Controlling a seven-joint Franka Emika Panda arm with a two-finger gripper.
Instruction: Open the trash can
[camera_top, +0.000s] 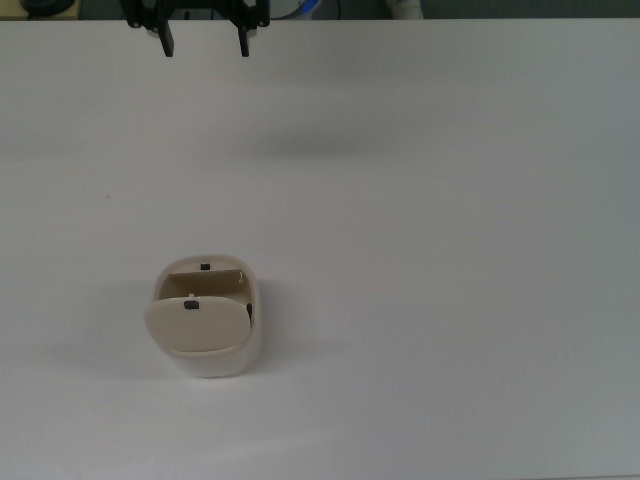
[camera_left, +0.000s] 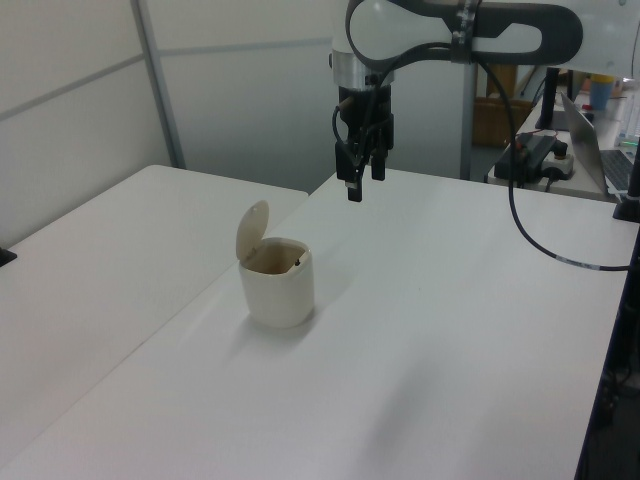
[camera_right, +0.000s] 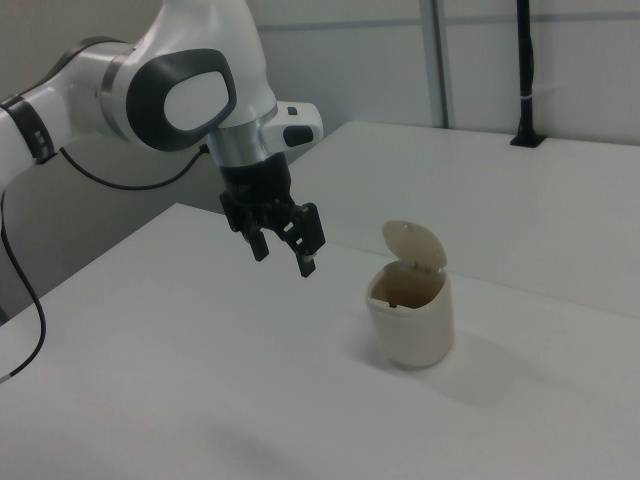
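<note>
The trash can (camera_top: 206, 330) is a small cream-white bin on the white table, standing with its beige lid (camera_top: 196, 325) tipped up on its hinge so the inside shows. In the left view the trash can (camera_left: 277, 286) sits below and to the left of my gripper (camera_left: 363, 183). The right view has the trash can (camera_right: 410, 315) at the right of the gripper (camera_right: 285, 260). My gripper (camera_top: 204, 46) hangs open and empty high above the table's far edge, well apart from the bin.
The white table (camera_top: 430, 250) spreads wide around the bin. A second white table (camera_left: 90, 260) adjoins at the left view's left. A laptop and cables (camera_left: 600, 140) sit behind the arm at the left view's right.
</note>
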